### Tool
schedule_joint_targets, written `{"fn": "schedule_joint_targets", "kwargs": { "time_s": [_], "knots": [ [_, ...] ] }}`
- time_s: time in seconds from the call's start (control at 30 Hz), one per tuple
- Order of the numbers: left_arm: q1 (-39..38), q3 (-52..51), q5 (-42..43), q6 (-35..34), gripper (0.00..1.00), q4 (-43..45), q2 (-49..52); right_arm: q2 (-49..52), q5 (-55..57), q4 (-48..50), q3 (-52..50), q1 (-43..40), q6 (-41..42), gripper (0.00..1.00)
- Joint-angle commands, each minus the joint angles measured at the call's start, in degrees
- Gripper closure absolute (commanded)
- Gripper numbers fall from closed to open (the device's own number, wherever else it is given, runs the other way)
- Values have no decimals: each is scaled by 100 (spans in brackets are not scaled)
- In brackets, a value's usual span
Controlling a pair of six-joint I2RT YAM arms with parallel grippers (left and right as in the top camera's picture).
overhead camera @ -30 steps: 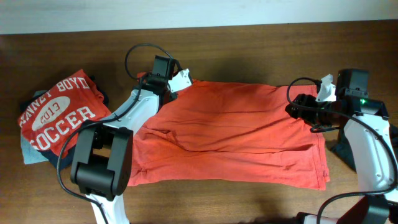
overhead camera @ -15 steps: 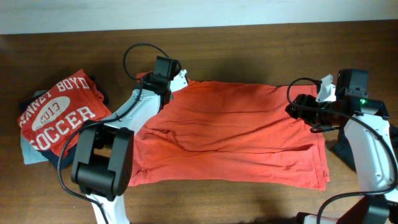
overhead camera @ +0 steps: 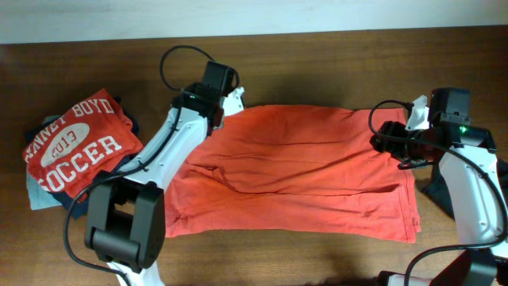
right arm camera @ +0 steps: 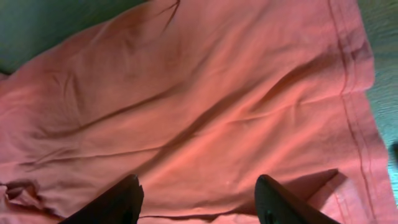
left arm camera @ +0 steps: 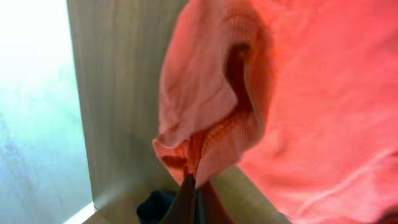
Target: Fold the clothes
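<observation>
Lying spread on table (overhead camera: 317,71), overhead: orange shirt (overhead camera: 302,171), soccer tee (overhead camera: 75,143) well left of it | left wrist: left fingers (left arm camera: 185,208) closed, pinching shirt's bunched edge | right wrist: right fingers (right arm camera: 283,200) apart over shirt, gripping nothing.

There is one large orange-red shirt (overhead camera: 302,171) and one wooden table (overhead camera: 317,63). The pile at the left shows three garments: one red tee (overhead camera: 75,143) printed SOCCER, one pale grey-blue piece (overhead camera: 33,195) and at least one dark navy piece (overhead camera: 78,208). One more dark piece (overhead camera: 436,189) shows at the right edge. There are two robot arms, the left arm (overhead camera: 171,143) and the right arm (overhead camera: 468,195).
</observation>
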Motion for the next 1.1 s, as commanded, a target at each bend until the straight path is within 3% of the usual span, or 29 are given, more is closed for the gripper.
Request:
{"fn": "schedule_joint_targets", "kwargs": {
  "time_s": [0.0,0.37,0.8,1.07],
  "knots": [
    [-179,101,-22,-59,100,-146,-173,98,197,0,118,-98,-61,38],
    [-396,101,-260,-59,100,-529,-173,1069,173,-343,824,-643,-68,37],
    [-396,122,-280,-256,100,-800,-251,2507,-22,-420,2223,-691,-525,37],
    [-396,122,-280,-256,100,-826,-280,3117,-66,-778,2981,-741,-1958,37]
  ]
}}
